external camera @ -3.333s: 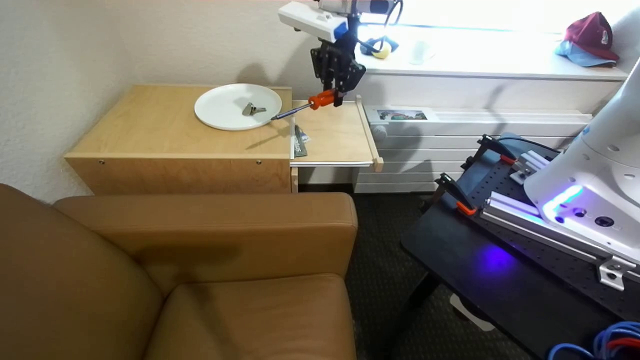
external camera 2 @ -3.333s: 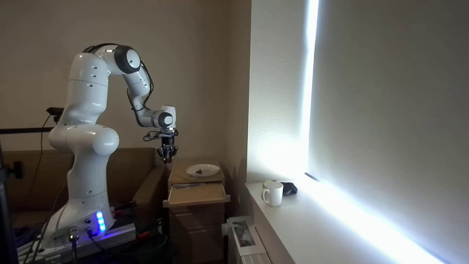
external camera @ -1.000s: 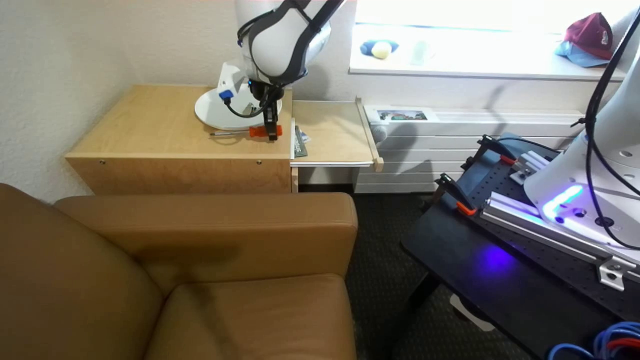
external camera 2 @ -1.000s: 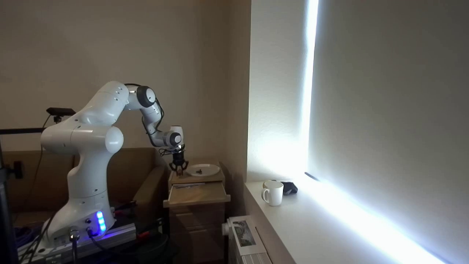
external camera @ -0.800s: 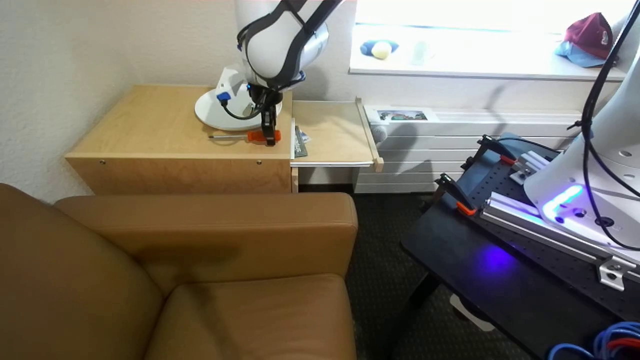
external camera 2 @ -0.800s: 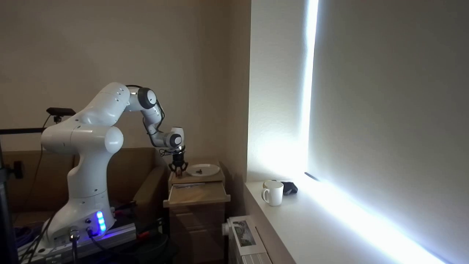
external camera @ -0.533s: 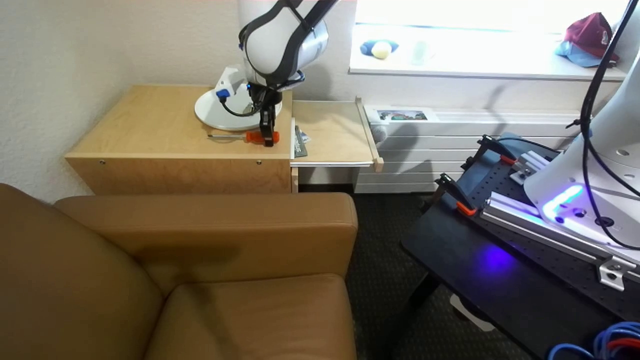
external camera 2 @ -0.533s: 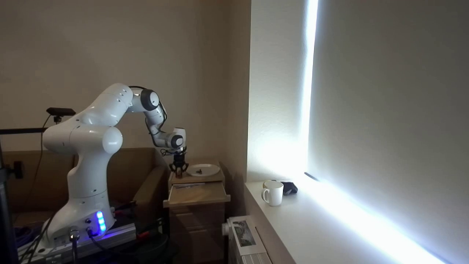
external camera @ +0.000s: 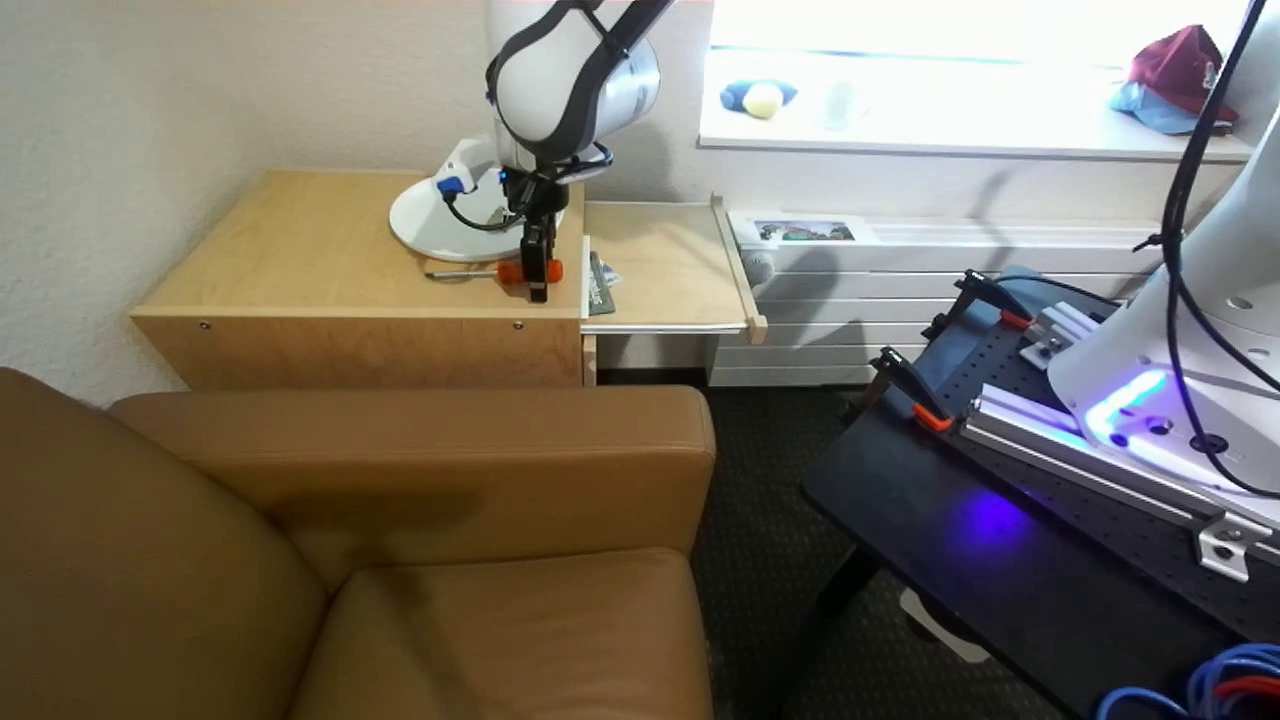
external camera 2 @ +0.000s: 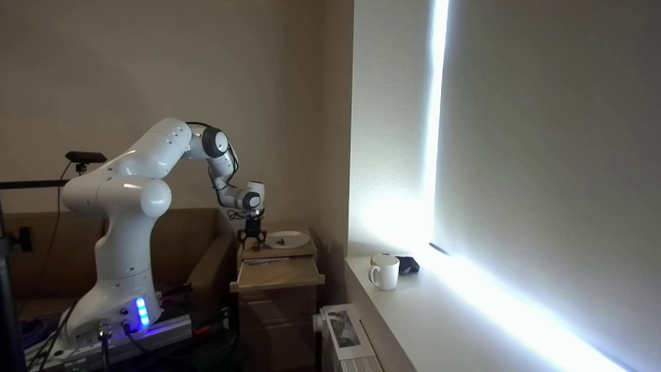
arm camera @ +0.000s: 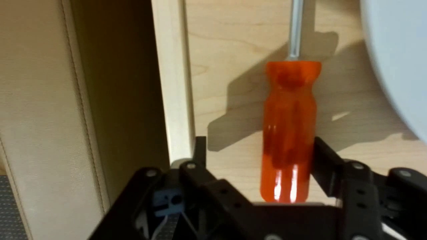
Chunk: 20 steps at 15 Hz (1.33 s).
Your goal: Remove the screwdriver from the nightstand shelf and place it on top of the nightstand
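Observation:
The screwdriver [arm camera: 290,110], orange-red handle and thin metal shaft, lies flat on top of the light wood nightstand [external camera: 330,240], near its front edge beside the armchair. My gripper [arm camera: 261,148] stands open around the handle's end. In the wrist view its right-hand finger [arm camera: 328,166] meets or nearly meets the handle, while a wide gap separates the left-hand finger [arm camera: 200,148] from it. In an exterior view the near finger hides part of the handle. The pulled-out nightstand shelf [external camera: 665,250] is to the right of the top, lower than it.
A white plate [external camera: 430,225] with a small metal object [external camera 2: 280,241] sits close behind the screwdriver. A grey packet [external camera: 600,290] lies on the shelf. The brown armchair [external camera: 420,430] borders the nightstand. A white mug [external camera 2: 384,271] stands on the windowsill.
The gripper carried the screwdriver from above the shelf across to the nightstand top and lowered it there. Within the last half second the jaws spread and let go of the handle.

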Each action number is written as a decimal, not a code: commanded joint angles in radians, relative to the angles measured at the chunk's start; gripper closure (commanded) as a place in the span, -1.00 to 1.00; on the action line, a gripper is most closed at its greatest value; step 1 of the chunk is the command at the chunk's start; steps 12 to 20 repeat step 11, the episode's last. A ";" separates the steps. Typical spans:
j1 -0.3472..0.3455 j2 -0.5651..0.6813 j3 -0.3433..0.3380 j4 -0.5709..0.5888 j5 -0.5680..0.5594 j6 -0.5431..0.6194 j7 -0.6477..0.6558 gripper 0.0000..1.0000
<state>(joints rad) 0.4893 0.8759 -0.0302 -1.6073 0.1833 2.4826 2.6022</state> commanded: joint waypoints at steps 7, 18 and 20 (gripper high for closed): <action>-0.054 -0.246 0.051 -0.147 -0.060 -0.040 -0.001 -1.00; -0.103 -0.453 0.072 -0.280 -0.052 0.025 -0.041 -1.00; -0.103 -0.453 0.072 -0.280 -0.052 0.025 -0.041 -1.00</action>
